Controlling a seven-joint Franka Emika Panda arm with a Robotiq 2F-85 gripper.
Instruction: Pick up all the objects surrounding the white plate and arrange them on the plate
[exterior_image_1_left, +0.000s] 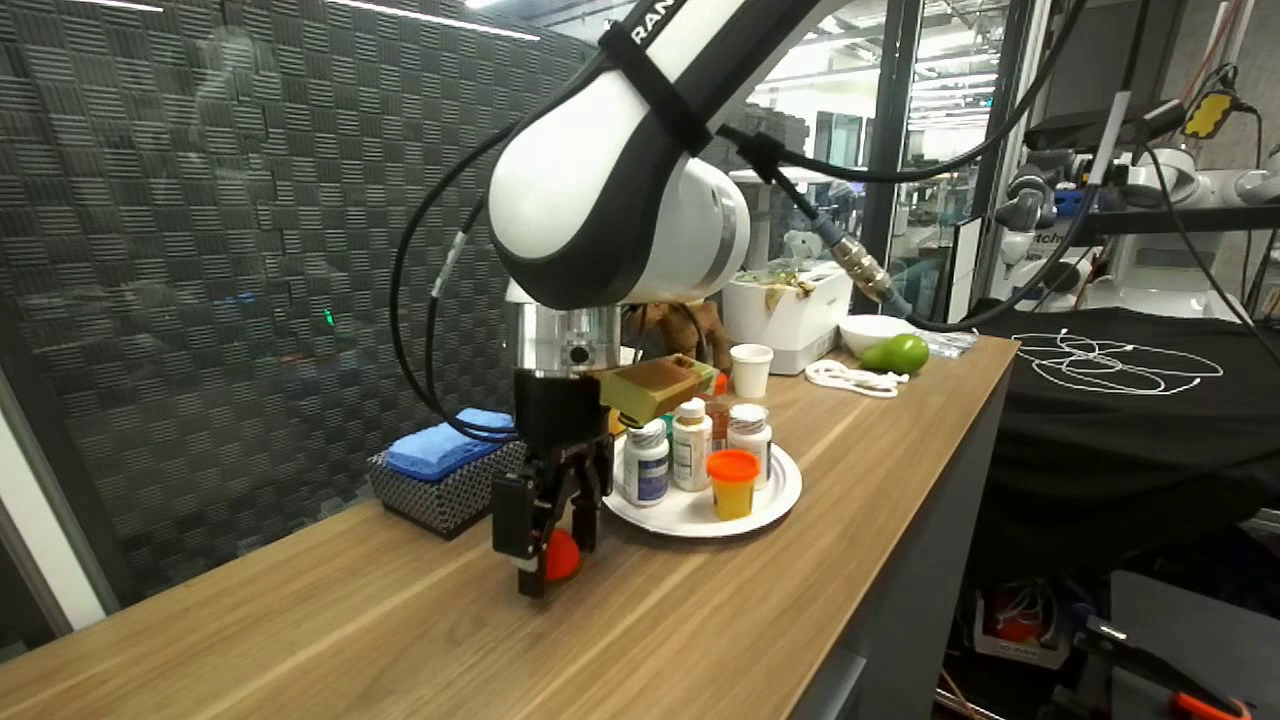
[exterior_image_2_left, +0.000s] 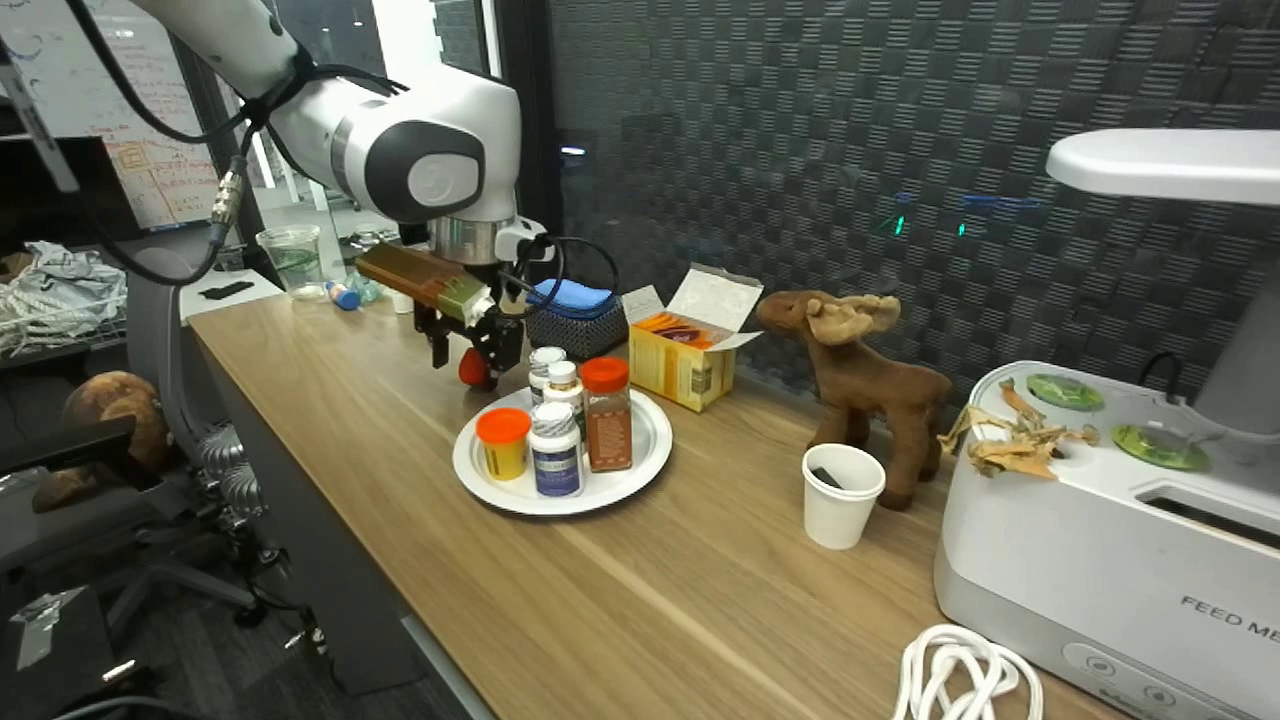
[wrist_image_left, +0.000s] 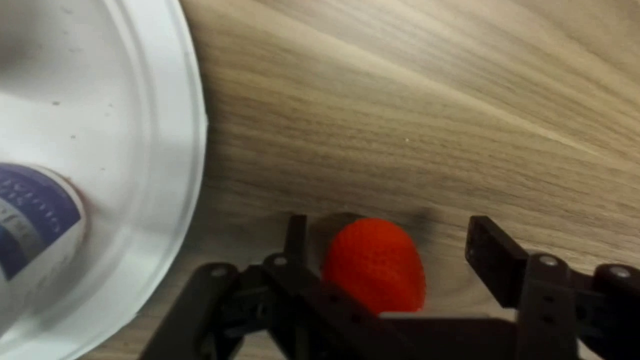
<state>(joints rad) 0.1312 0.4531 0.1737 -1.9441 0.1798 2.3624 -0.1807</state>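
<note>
Your gripper (wrist_image_left: 389, 240) has the jaws apart, with the red ball (wrist_image_left: 375, 270) between them | this ball is near the white plate (exterior_image_2_left: 648, 430) | bottles (exterior_image_2_left: 557, 465) and one orange-lidded cup (exterior_image_2_left: 504, 445) stand there upright

Tool (wrist_image_left: 387, 240), jaws apart, straddling ball (wrist_image_left: 377, 266) near plate (wrist_image_left: 125, 147).

Wood table (exterior_image_2_left: 700, 590): plate (exterior_image_2_left: 654, 436), ball (wrist_image_left: 375, 265) near it, apart; basket (exterior_image_1_left: 430, 503), carton (exterior_image_2_left: 665, 370), toy moose (exterior_image_2_left: 865, 385), cup (exterior_image_2_left: 838, 517), planter (exterior_image_2_left: 1040, 560), cord (exterior_image_2_left: 990, 680), bowl (exterior_image_1_left: 868, 329), pear (exterior_image_1_left: 904, 353).
</note>
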